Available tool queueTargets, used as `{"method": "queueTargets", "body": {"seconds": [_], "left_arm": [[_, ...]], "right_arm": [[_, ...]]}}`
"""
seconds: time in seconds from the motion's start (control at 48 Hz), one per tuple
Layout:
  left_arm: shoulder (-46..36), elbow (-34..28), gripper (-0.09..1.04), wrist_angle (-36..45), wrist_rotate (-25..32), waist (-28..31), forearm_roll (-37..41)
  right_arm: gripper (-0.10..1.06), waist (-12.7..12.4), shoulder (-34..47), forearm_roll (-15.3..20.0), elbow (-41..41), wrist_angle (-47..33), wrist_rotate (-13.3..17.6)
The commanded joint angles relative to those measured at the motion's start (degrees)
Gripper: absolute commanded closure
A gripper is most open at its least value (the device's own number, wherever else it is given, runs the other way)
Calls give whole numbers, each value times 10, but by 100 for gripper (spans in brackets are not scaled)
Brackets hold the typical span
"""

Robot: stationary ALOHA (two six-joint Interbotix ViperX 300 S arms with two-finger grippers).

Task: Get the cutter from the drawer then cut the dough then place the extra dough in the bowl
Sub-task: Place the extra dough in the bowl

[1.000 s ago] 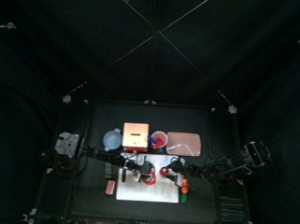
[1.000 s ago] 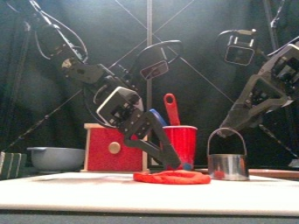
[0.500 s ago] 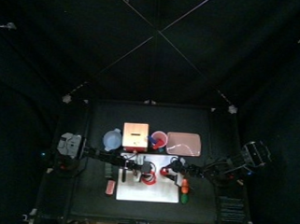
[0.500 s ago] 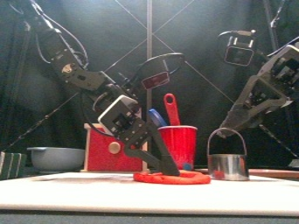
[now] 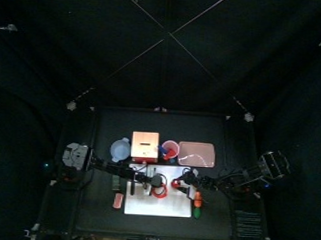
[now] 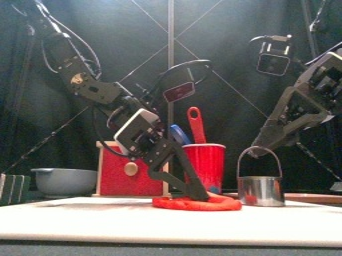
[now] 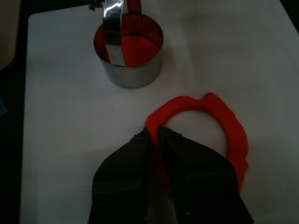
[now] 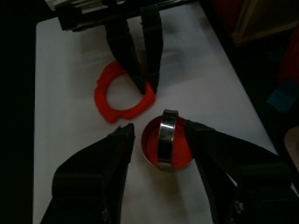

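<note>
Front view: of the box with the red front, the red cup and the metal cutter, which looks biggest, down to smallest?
1. Wooden box, though partly hidden.
2. Red cup.
3. Metal cutter: its can looks smallest, but with the wire handle it stands about as tall as the cup, and it may be nearer the camera.

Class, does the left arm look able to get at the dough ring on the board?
Probably yes. The left gripper is at the ring, with its jaws seemingly pinching the rim. The right gripper is open above the cutter, apart from the ring, so nothing blocks the way.
</note>
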Motion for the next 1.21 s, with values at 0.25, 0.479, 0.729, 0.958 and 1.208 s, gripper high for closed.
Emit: {"method": "queueTargets", "body": {"seconds": [0.25, 0.479, 0.729, 0.958, 1.208], "left_arm": [[-195, 127, 41, -25, -2, 26, -15], [-331, 216, 41, -27, 2, 70, -18], [-505, 307, 41, -27, 4, 129, -16], [-644, 367, 41, -19, 4, 212, -11], [-680, 414, 41, 11, 4, 272, -11]], "right_arm": [[12, -7, -15, 2, -4, 4, 1], [12, -10, -15, 2, -4, 11, 2], [12, -18, -15, 2, -5, 22, 1], [12, -32, -15, -3, -7, 36, 1], [12, -33, -15, -11, -11, 42, 0]]}}
